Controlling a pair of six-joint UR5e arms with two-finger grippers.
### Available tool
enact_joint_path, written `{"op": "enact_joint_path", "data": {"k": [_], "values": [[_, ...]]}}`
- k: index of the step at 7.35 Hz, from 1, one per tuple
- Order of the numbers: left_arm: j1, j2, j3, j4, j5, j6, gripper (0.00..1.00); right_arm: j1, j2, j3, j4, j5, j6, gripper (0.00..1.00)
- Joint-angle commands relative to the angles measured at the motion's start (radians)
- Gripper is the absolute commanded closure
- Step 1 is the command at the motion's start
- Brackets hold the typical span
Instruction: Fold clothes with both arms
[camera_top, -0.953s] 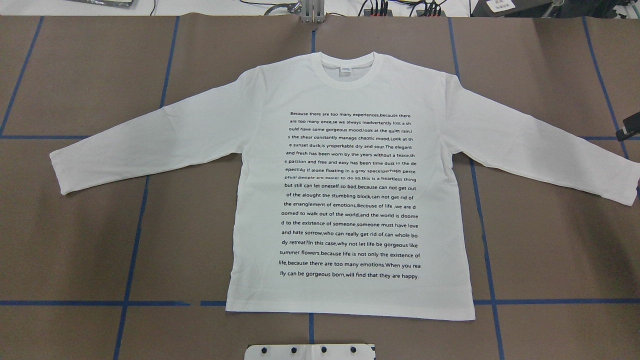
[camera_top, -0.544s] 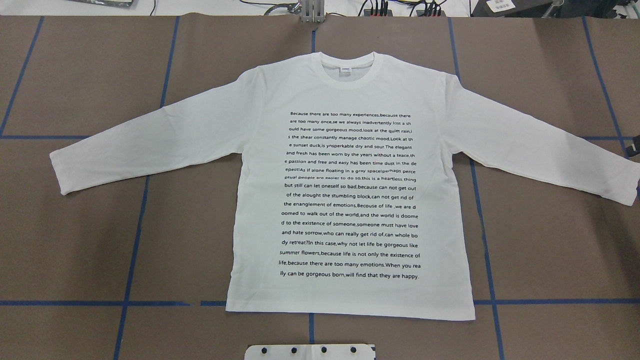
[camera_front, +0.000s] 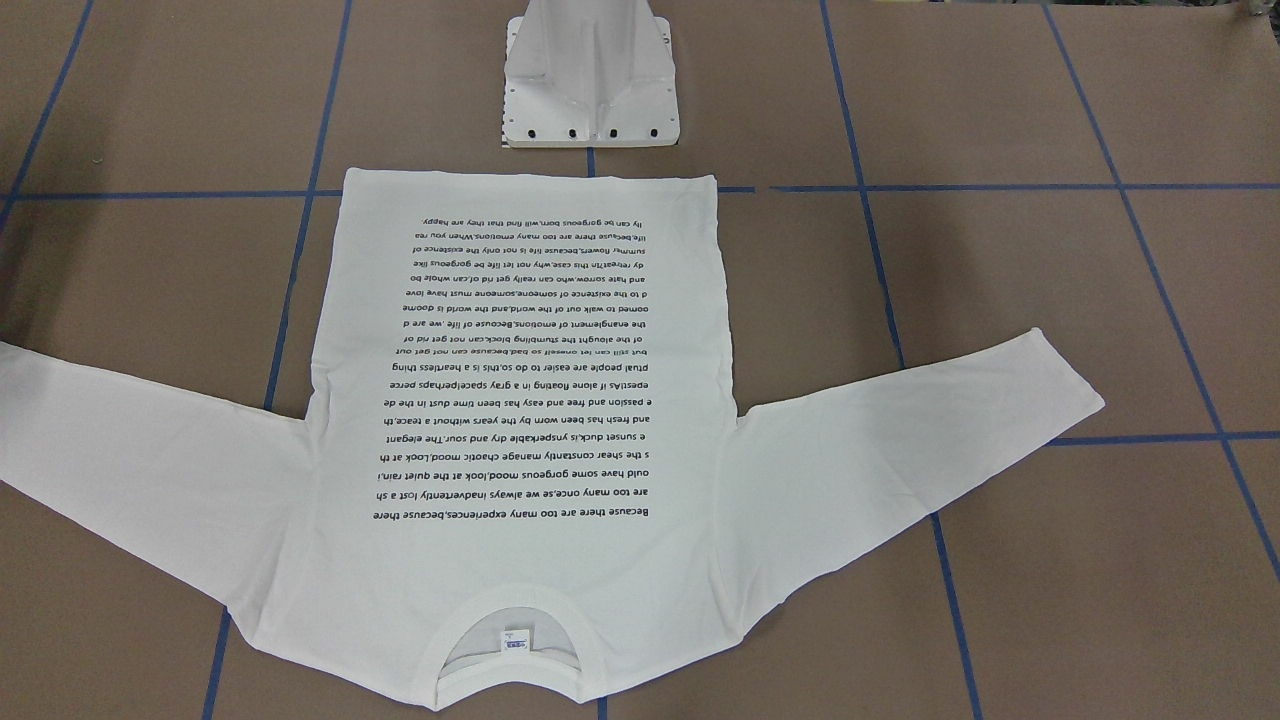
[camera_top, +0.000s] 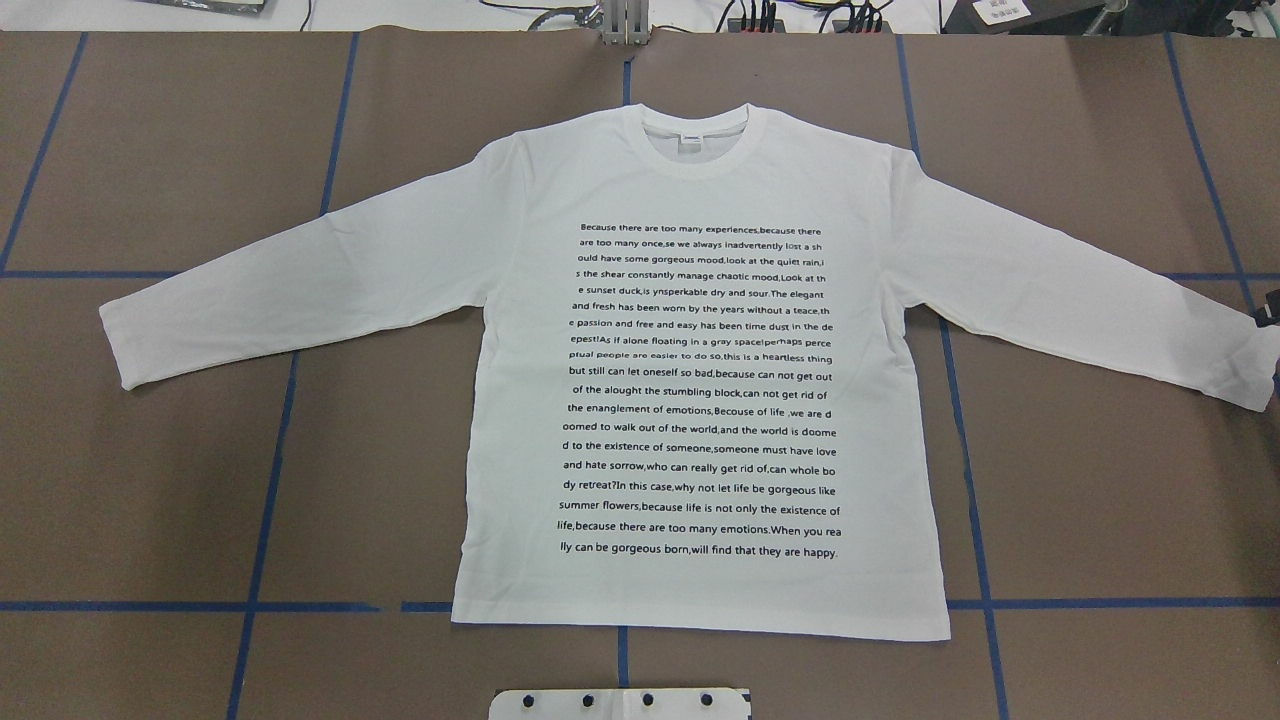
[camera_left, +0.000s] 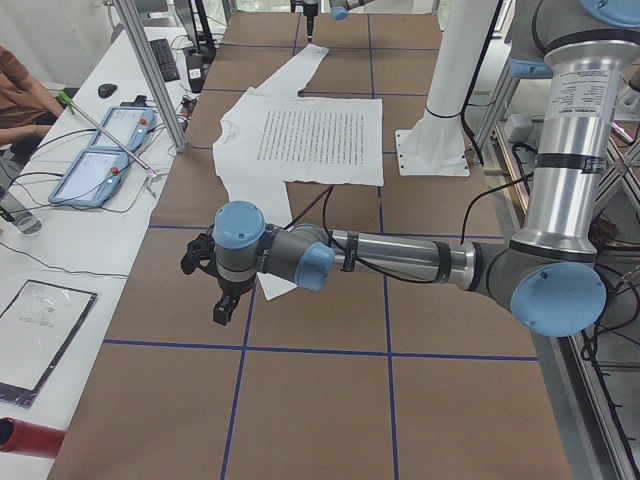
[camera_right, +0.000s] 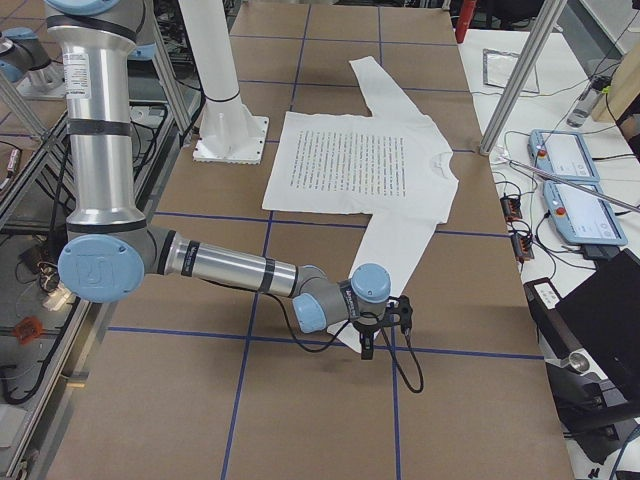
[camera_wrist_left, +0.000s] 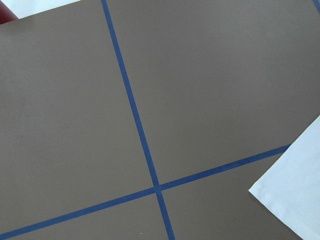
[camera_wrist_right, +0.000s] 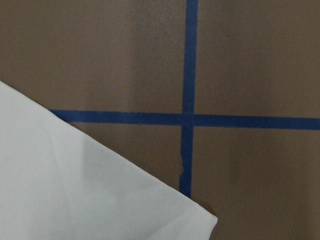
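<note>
white shirt (camera_top: 700, 180) lies flat, print up, centred on the table (camera_top: 150, 480), sleeves spread toward both ends. left gripper (camera_left: 222, 310) hangs just past one sleeve tip, right gripper (camera_right: 375, 338) by the other; both jaws are open.

The white T-shirt (camera_top: 700, 180) is carrying a block of black text lines (camera_top: 700, 390) and a white-blue neck label (camera_front: 517, 640). The brown table (camera_top: 150, 480) is showing a grid of blue tape lines (camera_top: 150, 606). The pedestal base (camera_front: 590, 100) is appearing white. The left arm (camera_left: 400, 258) and right arm (camera_right: 220, 265) are showing silver-grey tubes, light blue joint caps and black cables.
</note>
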Motion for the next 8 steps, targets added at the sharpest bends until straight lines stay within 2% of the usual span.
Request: {"op": "enact_joint_path", "data": {"k": [1,3,4,6,8], "values": [[0.0,-0.001,-0.001,0.0,0.0,0.0,0.0,-0.039,0.003,-0.043,0.01,-0.003,0.0,0.0],[0.0,-0.004,-0.006,0.0,0.0,0.0,0.0,-0.049,0.003,-0.053,0.007,-0.003,0.0,0.0],[0.0,-0.004,-0.009,0.0,0.0,0.0,0.0,-0.049,0.003,-0.053,0.007,-0.003,0.0,0.06],[0.0,-0.004,-0.009,0.0,0.0,0.002,0.0,-0.056,0.006,-0.05,0.004,0.0,0.0,0.27],[0.0,-0.004,-0.009,0.0,0.0,0.002,0.0,-0.066,0.006,-0.05,0.002,0.0,0.0,0.3]]}}
